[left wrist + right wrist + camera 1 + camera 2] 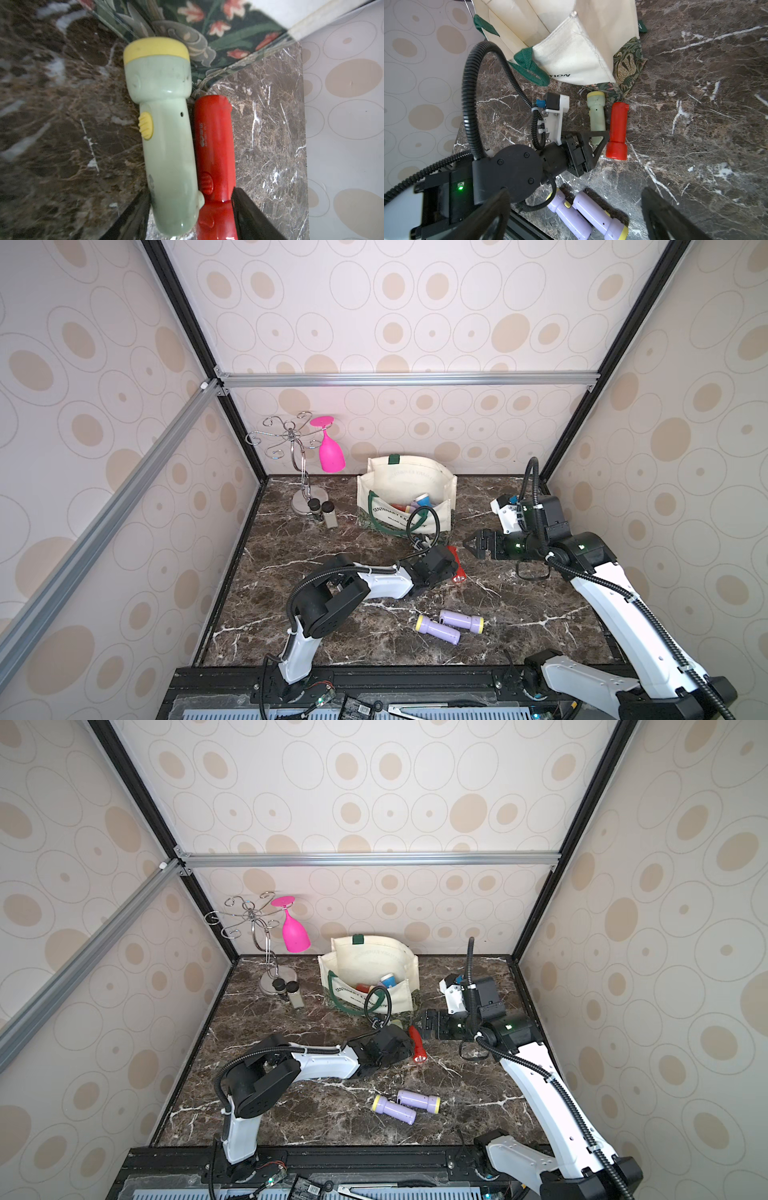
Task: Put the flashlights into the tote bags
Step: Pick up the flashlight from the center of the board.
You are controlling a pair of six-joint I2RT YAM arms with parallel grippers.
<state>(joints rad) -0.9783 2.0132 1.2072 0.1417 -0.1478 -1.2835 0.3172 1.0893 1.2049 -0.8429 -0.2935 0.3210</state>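
Flashlights lie both inside and outside the tote bag [405, 475]. In both top views the bag stands open at the back of the marble table [311, 614], with a blue flashlight [423, 500] showing inside. Just in front of it, the left arm [386, 583] covers most of what lies under its wrist, and only a red flashlight [457, 570] pokes out beside it. Two lilac flashlights [461, 620] lie touching near the front edge. The right gripper [471, 546] hovers right of the bag, its jaws wide apart and empty. A wire glass rack [297, 448] with a hanging pink glass [331, 452] and two dark-capped jars [322, 510] stand at back left.

The left wrist view shows a pale green flashlight [166, 135] and the red one side by side, touching. The green one's yellow head meets the bag's floral base band [207, 27]. The left gripper [190, 191] has its jaws apart, with fingers [133, 218] flanking the pair; whether they already press is unclear.

From the right wrist view, one left finger crosses the green flashlight's tail.
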